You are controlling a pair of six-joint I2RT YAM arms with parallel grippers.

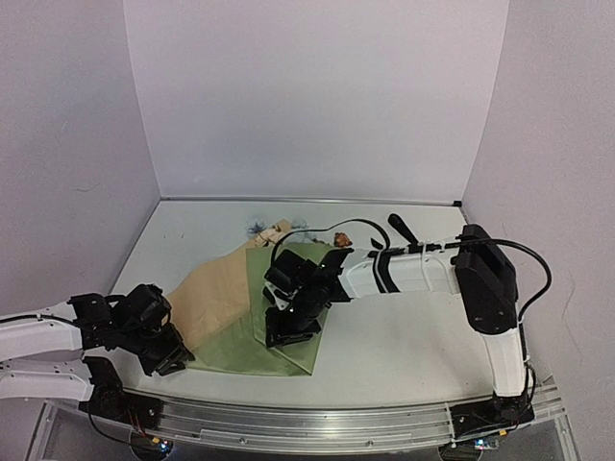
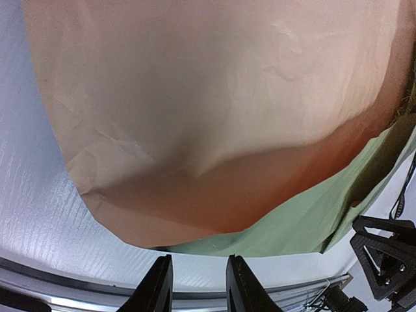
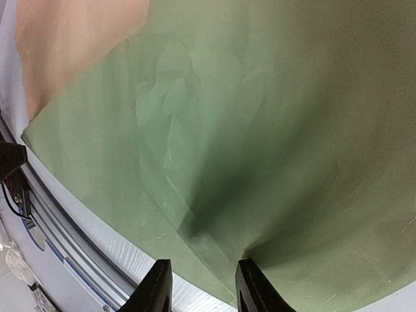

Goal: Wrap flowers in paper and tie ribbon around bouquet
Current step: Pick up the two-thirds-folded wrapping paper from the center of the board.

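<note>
Wrapping barely begun, by the look of it. Paper (image 1: 235, 351) spread flat on surface (image 1: 404, 336), olive side up over the near and right part, left portion turned over to show tan reverse (image 1: 216, 293). Flowers (image 1: 264, 230) lying at the far edge of the sheet, heads poking out beyond it, stems apparently hidden under the fold; not yet rolled into a cone. Ribbon not made out with any certainty: thin black loops (image 1: 322, 230) near the far side, ribbon or cable impossible to say. Left pincer (image 2: 198, 286) low at the near left corner of the sheet, fingers narrowly parted, nothing between them, tan flap just ahead. Right pincer (image 3: 203, 289) poised over the green near edge, fingers partway apart, no paper seen clamped. Done so far: flowers laid on paper, one side seemingly folded across. Left to do: close the sheet round the stems, then fetch ribbon and tie it.
</note>
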